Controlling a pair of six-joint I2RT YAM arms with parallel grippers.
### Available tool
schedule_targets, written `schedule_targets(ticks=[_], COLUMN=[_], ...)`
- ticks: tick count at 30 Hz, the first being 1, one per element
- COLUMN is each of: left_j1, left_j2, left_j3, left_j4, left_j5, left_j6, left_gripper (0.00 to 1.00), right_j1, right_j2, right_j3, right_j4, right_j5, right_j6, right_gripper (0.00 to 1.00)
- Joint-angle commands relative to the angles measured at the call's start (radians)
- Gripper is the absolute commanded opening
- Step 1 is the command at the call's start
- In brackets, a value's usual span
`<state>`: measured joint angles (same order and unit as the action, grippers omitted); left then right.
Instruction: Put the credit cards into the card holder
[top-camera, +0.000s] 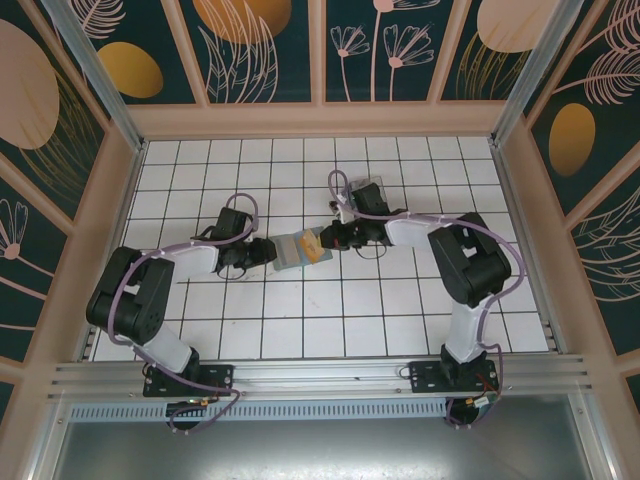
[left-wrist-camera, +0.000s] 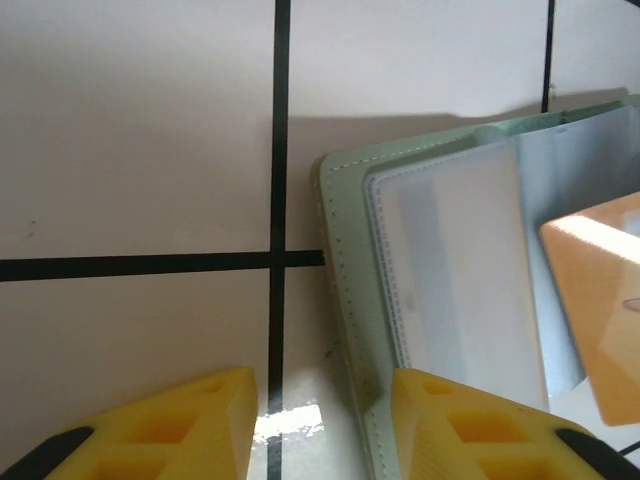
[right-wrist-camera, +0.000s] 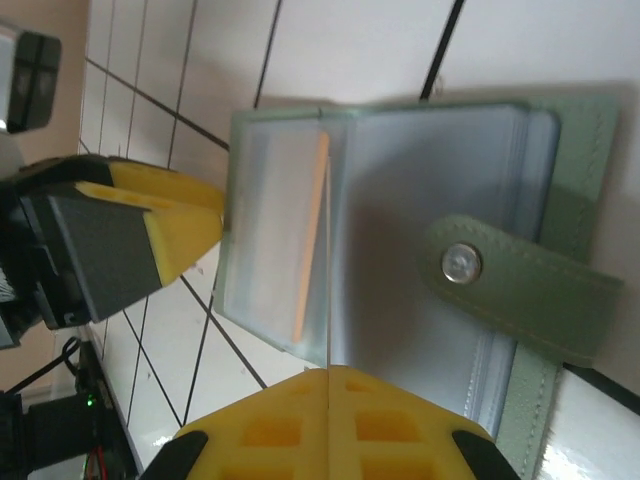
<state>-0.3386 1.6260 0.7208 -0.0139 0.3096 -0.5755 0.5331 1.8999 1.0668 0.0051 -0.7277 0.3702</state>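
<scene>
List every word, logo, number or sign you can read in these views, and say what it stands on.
No readable text in any view.
The orange card: visible face has printed marks, none readable.
The card holder: plain, no brand mark; its snap button shows no legible marking.
The wall panels: leaf and flower patterns, no words.

The top camera looks steeply down from above and behind the arm bases, taking in the whole counter (top-camera: 300, 320). The left wrist camera faces down, close past the left fingers (left-wrist-camera: 190, 425). The right wrist camera looks close along the right fingers (right-wrist-camera: 270, 430). All three share the holder (top-camera: 290, 252) and the card (left-wrist-camera: 600, 310).
</scene>
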Motion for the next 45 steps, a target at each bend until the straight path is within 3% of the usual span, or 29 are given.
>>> schedule_targets(ticks=[1, 18, 34, 45], left_j1=[0.003, 0.002, 0.002, 0.003], left_j2=[0.025, 0.071, 0.069, 0.071], left_j3=[0.024, 0.053, 0.039, 0.035], left_j4=[0.016, -0.011, -0.006, 0.006], left_j5=[0.01, -0.024, -0.033, -0.024], left_j6=[0.024, 0.031, 0.021, 0.012], left_gripper=[0.4, 0.26, 0.25, 0.25], right_j1=[0.004, 0.001, -0.016, 0.008], right_j2=[0.014, 0.087, 0.052, 0.096], right_j3=[0.021, 0.016, -0.04, -0.013], right_j4=[0.059, 0.106, 0.149, 0.147], right_j5=[-0.075, -0.097, -0.048, -0.09], right_j6=[0.009, 0.026, 0.062, 0.069], right_gripper=[0.0, 0.0, 0.0, 0.0])
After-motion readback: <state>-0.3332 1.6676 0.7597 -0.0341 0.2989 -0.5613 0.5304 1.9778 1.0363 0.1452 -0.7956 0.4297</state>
